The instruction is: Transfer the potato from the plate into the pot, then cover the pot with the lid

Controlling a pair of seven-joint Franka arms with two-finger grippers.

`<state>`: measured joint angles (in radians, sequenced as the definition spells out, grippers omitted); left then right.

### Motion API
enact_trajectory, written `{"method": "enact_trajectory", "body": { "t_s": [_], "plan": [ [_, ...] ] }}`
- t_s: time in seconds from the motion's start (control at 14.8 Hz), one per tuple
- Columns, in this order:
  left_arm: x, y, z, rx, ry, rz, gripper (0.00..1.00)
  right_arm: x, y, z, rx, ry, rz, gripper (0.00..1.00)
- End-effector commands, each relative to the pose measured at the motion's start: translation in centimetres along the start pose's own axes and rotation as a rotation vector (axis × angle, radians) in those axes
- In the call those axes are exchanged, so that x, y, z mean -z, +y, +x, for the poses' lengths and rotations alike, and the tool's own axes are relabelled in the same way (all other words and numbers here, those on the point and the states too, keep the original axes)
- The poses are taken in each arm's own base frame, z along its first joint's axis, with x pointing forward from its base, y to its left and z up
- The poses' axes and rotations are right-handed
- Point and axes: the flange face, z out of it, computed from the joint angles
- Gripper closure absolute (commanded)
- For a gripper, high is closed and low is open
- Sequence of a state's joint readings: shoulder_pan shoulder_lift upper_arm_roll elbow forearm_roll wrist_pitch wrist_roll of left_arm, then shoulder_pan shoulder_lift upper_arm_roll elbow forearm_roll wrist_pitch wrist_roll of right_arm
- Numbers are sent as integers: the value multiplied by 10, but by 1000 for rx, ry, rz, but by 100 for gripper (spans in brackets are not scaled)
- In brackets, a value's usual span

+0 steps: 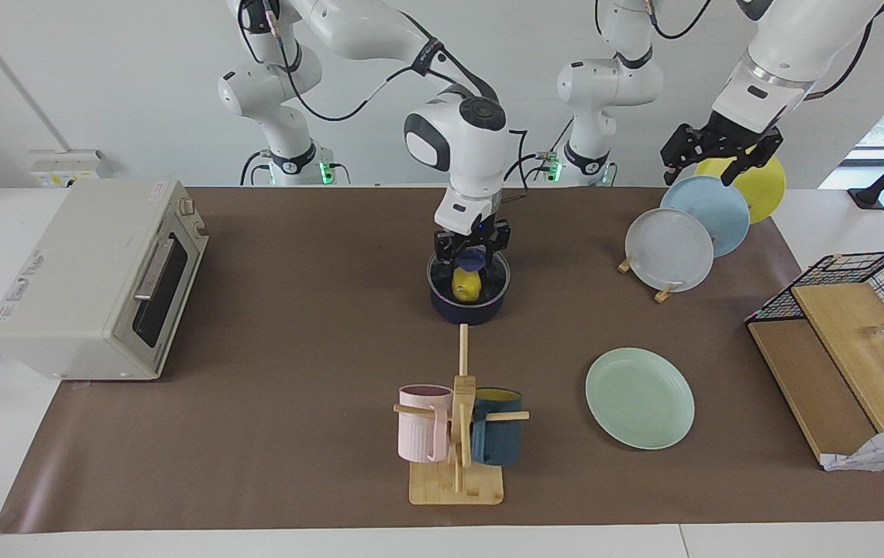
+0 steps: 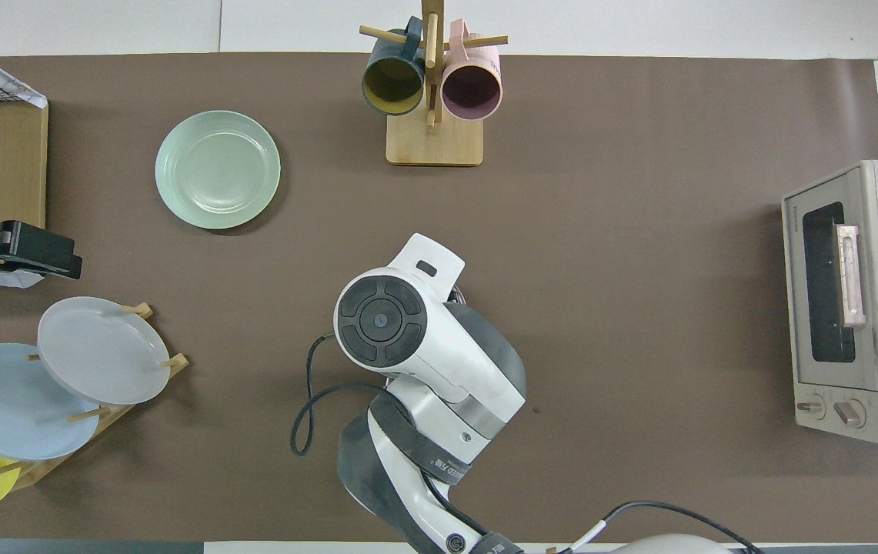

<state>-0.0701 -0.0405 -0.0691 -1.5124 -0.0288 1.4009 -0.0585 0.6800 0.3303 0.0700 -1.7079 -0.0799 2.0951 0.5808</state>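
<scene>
Near the middle of the bench sits the pot [image 1: 466, 308], and only the facing view shows it. From above, the big white right arm [image 2: 408, 338] covers the pot and all that is in it. In the facing view the glass lid [image 1: 494, 280] lies on the pot. The yellow potato [image 1: 467, 285] shows through the glass, down inside the pot. The right hand [image 1: 471, 249] is just over the lid, right at its blue knob [image 1: 474, 260]. I cannot tell if this hand is open or shut, or if it touches the knob. The left hand [image 1: 720, 153] is up in the air over the rack of standing plates [image 1: 688, 226], at the left arm's end of the bench. It is wide open and holds nothing. From above, only its dark tip shows at the edge of the view. The green plate [image 1: 640, 397] lies flat on the bench, farther from the robots than the pot and more toward the left arm's end. It is well apart from the pot. Both views show it well. The mug stand [image 1: 457, 434] is farther from the robots than the pot too. The oven [image 1: 93, 279] sits at the right arm's end.
</scene>
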Motion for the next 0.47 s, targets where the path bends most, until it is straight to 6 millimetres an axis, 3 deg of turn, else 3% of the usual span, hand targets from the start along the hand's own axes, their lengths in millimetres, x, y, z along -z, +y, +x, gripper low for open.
{"method": "enact_trajectory", "body": {
  "t_s": [0.0, 0.27, 0.4],
  "plan": [
    [2, -2, 0, -1, 9, -11, 0, 10, 0, 8, -12, 25, -6, 0],
    [5, -3, -4, 5, 17, -11, 0, 32, 16, 24, -32, 27, -14, 0],
    [6, -5, -5, 11, 17, -10, 0, 49, 42, 33, -13, 22, -25, 0]
  ]
}}
